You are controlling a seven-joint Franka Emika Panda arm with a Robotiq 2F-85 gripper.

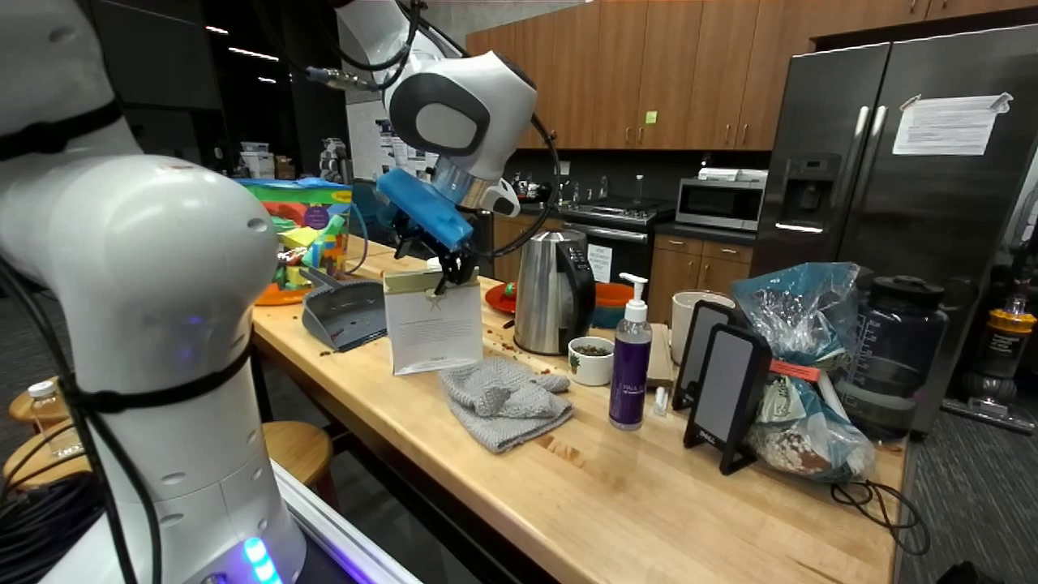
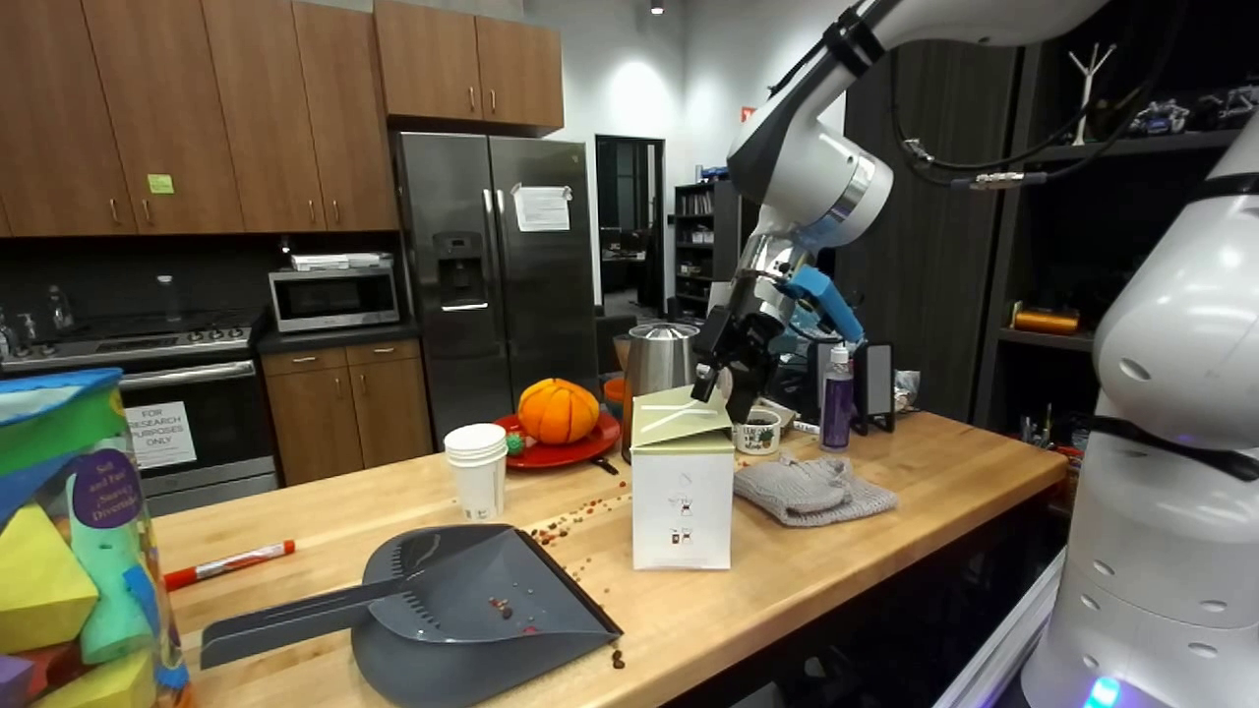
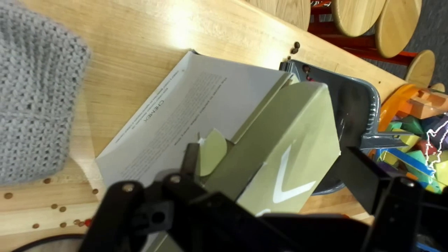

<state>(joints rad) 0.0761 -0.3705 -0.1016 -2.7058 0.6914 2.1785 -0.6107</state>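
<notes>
A white cardboard box (image 1: 435, 332) with a pale green lid stands upright on the wooden table, printed with small text. In an exterior view the lid (image 2: 679, 411) slopes, and it looks partly raised. My gripper (image 1: 454, 274) points down at the top of this box in both exterior views. Seen from the wrist, the gripper (image 3: 276, 161) is spread wide, with the green lid (image 3: 297, 140) lying across the gap. One finger (image 3: 190, 159) is beside a small green tab (image 3: 213, 152); whether they touch I cannot tell. The opposite finger (image 3: 364, 175) stands apart, past the lid's edge.
A grey dustpan (image 2: 462, 610) lies beside the box, with beans scattered around. On the box's other side is a grey cloth (image 1: 507, 401). Close by stand a steel kettle (image 1: 539, 296), a white bowl (image 1: 590, 362), a purple bottle (image 1: 630, 369) and paper cups (image 2: 477, 472).
</notes>
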